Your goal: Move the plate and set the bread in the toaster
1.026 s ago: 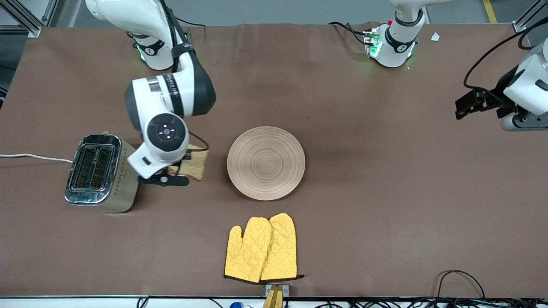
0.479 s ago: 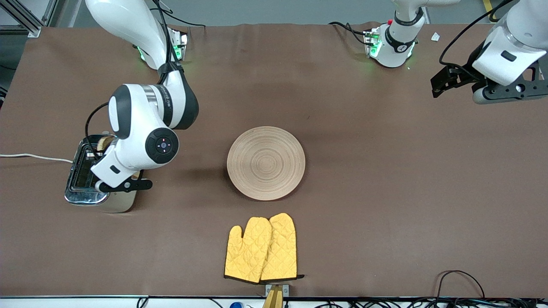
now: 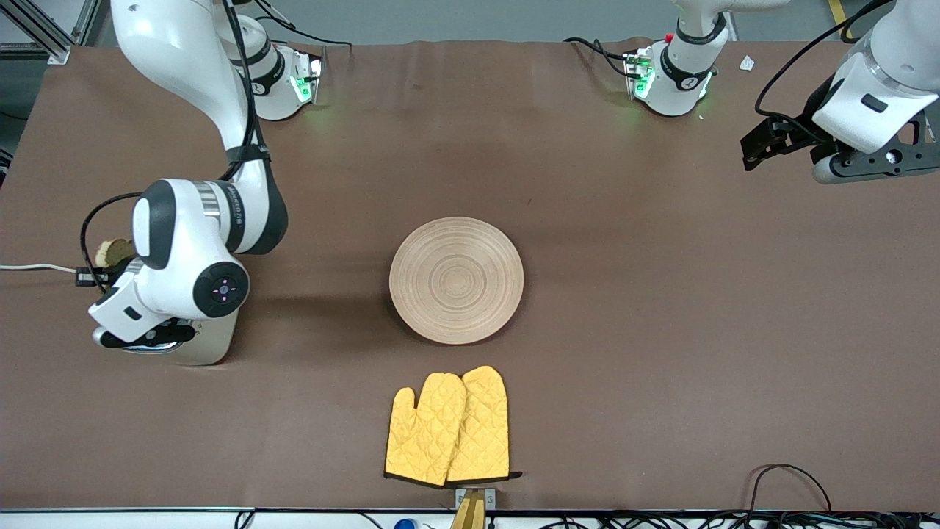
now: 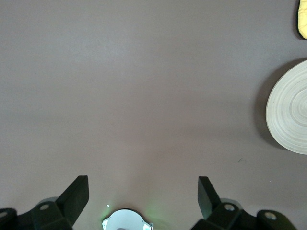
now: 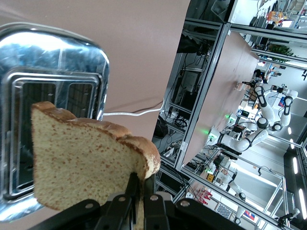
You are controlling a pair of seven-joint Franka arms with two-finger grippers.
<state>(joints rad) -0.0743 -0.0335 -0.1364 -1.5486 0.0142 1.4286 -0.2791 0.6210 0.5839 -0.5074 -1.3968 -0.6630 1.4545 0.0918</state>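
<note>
The pale wooden plate (image 3: 456,280) lies bare at the table's middle; its edge shows in the left wrist view (image 4: 290,115). My right gripper (image 3: 101,270) is shut on the bread slice (image 3: 111,251) and holds it upright over the toaster (image 3: 209,344), which the arm mostly hides. In the right wrist view the bread (image 5: 81,163) is pinched at one crust corner by the gripper (image 5: 142,184), above the toaster's chrome top and open slots (image 5: 53,62). My left gripper (image 3: 764,141) is open and empty over bare table at the left arm's end; it also shows in its own wrist view (image 4: 142,191).
A pair of yellow oven mitts (image 3: 448,427) lies nearer to the front camera than the plate. The toaster's white cord (image 3: 29,267) runs off the right arm's end of the table. Cables lie along the front edge.
My right arm has carried the bread from beside the plate to over the toaster. My left arm has moved toward its base and then held still.
</note>
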